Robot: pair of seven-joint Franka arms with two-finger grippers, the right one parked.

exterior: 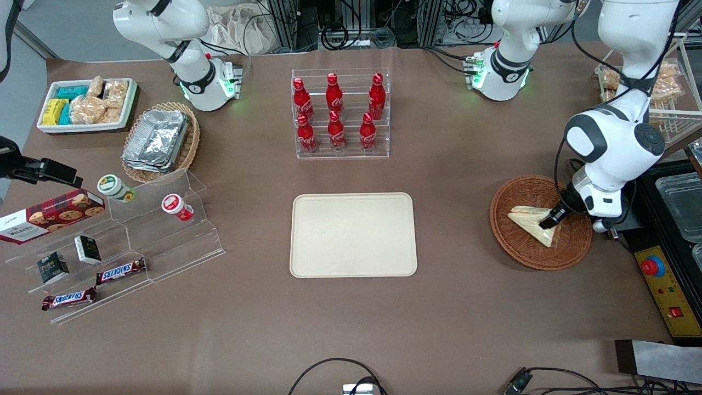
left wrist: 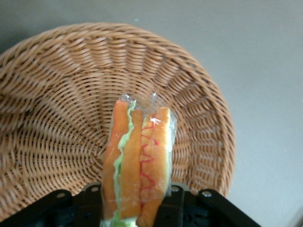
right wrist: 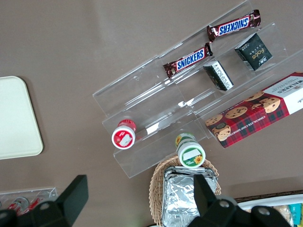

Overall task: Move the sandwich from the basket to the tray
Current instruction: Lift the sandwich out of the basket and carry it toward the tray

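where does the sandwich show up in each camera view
Front view: sandwich lies in the basket, end effector at it.
Left wrist view: sandwich edge-on between the end effector's fingers.
Right wrist view: not in it.
Shared landmark: the basket.

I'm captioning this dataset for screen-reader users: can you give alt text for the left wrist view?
A wrapped sandwich, its orange, red and green filling edge facing the camera, sits between the black fingers of the left arm's end effector, which is shut on it. Under it is the round woven basket, resting on a plain grey-brown table.
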